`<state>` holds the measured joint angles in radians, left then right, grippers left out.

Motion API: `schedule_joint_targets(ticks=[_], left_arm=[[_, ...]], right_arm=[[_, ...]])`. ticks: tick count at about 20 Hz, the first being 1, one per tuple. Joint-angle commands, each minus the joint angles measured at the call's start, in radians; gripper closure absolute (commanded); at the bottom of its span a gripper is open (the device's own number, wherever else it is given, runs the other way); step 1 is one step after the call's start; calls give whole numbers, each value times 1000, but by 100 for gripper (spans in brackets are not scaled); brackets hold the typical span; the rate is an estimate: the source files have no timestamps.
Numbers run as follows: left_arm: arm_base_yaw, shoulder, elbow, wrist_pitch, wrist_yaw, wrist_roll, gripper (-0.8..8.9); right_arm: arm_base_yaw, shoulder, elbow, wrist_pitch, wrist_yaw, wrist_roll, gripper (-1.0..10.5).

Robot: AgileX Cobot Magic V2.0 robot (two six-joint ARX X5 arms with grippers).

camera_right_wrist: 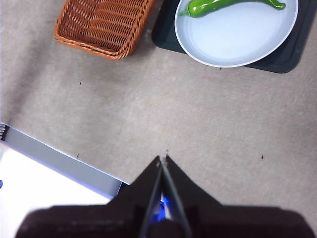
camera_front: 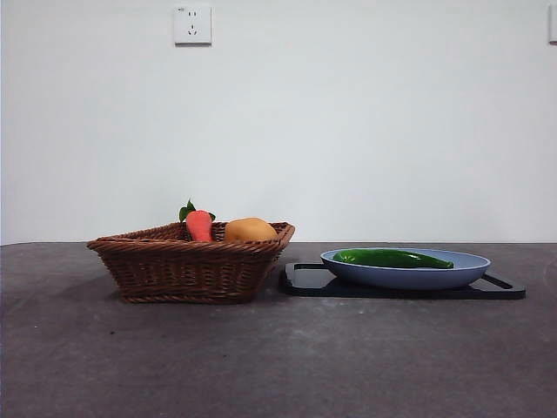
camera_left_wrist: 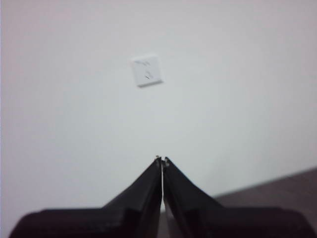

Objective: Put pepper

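The long glossy dark green pepper [camera_front: 393, 258] lies in a pale blue plate [camera_front: 470, 266] on a black tray [camera_front: 305, 280], right of the basket. It also shows in the right wrist view [camera_right_wrist: 218, 6], on the plate [camera_right_wrist: 237, 39]. The brown wicker basket [camera_front: 187, 270] holds a red-orange vegetable with green leaves [camera_front: 199, 224] and a rounded orange-yellow fruit [camera_front: 251, 230]. My right gripper [camera_right_wrist: 162, 158] is shut and empty, high above the table, well short of the plate. My left gripper [camera_left_wrist: 161, 159] is shut and empty, raised and facing the wall.
A white wall socket [camera_front: 192, 24] is on the back wall. The basket [camera_right_wrist: 101, 25] sits next to the black tray [camera_right_wrist: 166, 29]. A white and grey table edge [camera_right_wrist: 54, 163] shows near my right gripper.
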<state>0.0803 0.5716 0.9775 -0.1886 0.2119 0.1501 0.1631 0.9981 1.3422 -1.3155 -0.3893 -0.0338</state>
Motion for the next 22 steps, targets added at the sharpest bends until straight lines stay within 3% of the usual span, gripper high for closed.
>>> schedule_joint_targets(ticks=[1, 5, 11, 18, 22], left_arm=[[23, -89, -226, 166, -1, -5, 805], [35, -259, -533, 302, -3, -48, 805], [50, -470, -824, 304, -3, -110, 805], [53, -543, -959, 274, -3, -173, 805], [53, -552, -960, 155, -19, -171, 805]], right_arm=[[1, 9, 18, 6, 2, 6, 936], [1, 9, 18, 6, 2, 6, 936], [1, 9, 18, 6, 2, 6, 936], [1, 9, 18, 6, 2, 6, 936], [1, 9, 18, 6, 2, 6, 936]])
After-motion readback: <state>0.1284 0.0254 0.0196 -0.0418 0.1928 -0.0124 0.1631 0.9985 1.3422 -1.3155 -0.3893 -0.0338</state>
